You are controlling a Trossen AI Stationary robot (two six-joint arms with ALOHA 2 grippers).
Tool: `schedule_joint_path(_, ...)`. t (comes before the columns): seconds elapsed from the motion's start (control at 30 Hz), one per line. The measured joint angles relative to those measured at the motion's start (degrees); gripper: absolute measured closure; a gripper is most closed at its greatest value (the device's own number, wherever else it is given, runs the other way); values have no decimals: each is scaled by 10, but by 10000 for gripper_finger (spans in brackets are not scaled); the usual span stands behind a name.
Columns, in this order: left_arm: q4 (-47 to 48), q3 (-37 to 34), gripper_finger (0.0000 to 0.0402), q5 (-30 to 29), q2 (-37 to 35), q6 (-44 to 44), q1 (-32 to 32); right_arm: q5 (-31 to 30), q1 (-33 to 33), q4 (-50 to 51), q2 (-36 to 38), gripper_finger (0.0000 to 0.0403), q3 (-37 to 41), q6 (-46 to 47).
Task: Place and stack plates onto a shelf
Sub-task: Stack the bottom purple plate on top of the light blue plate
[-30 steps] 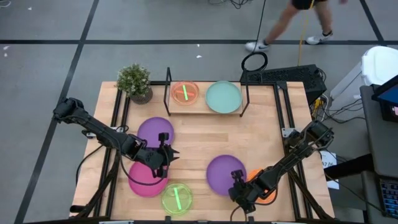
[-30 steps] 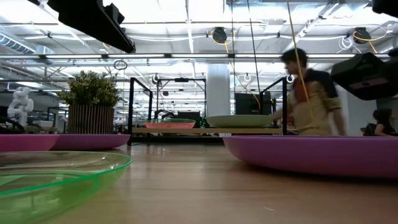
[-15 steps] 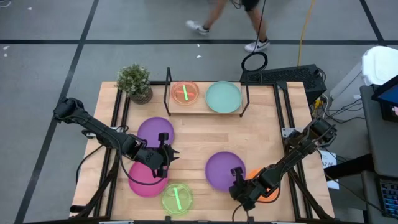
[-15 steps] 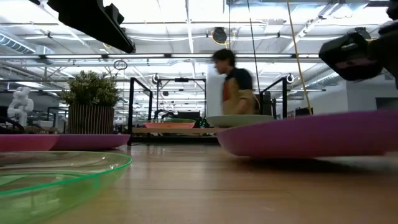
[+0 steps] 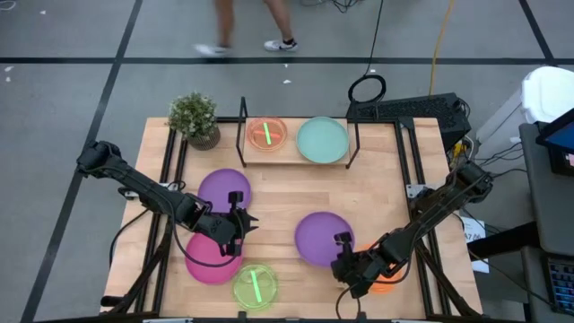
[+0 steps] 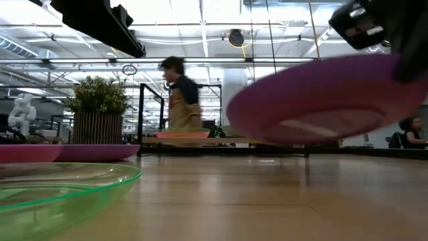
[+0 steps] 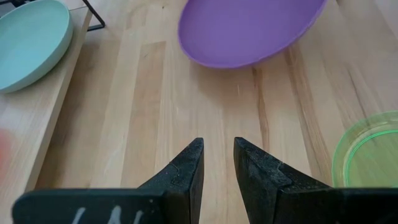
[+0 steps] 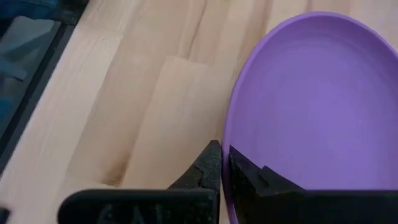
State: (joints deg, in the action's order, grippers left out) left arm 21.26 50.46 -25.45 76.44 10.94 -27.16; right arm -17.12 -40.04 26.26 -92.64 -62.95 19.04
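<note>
Wooden table (image 5: 377, 193) carrying a potted plant (image 5: 195, 117), a purple plate (image 5: 222, 188), a magenta plate (image 5: 208, 258), a lime-green plate (image 5: 255, 287) and an orange plate (image 5: 386, 283), with a second purple plate held above it by the right gripper. Shelf (image 5: 296, 160) at the far edge bearing an orange-pink plate (image 5: 266, 133) and a teal plate (image 5: 322, 139), lying side by side.

A robotics lab, by the look of it: a wooden table (image 5: 377, 193) stands on grey floor marked with black tape lines. Overhead run exposed pipes and strip lights, cables (image 5: 377, 54) trail about, and a person (image 6: 179, 94) walks past behind.
</note>
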Motion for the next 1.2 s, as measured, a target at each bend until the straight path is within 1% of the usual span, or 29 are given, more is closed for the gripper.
schedule_joint_path(0.27, 0, 0, 307, 0, 0, 7, 0, -12, 26, 83, 0, 401, -72, -46)
schedule_joint_path(0.4, 1, 0, 307, 11, 0, 11, 0, -38, 39, 135, 0, 401, -108, -54)
schedule_joint_path(0.7, 2, 0, 307, 15, 0, 16, -10, -40, 81, 222, 1, 401, -175, -88)
schedule_joint_path(0.97, 1, 0, 307, 15, 0, 17, -18, -40, 126, 270, 1, 401, -217, -137)
schedule_joint_path(1.2, 2, 0, 307, 16, 0, 19, -18, -39, 176, 289, 15, 401, -229, -191)
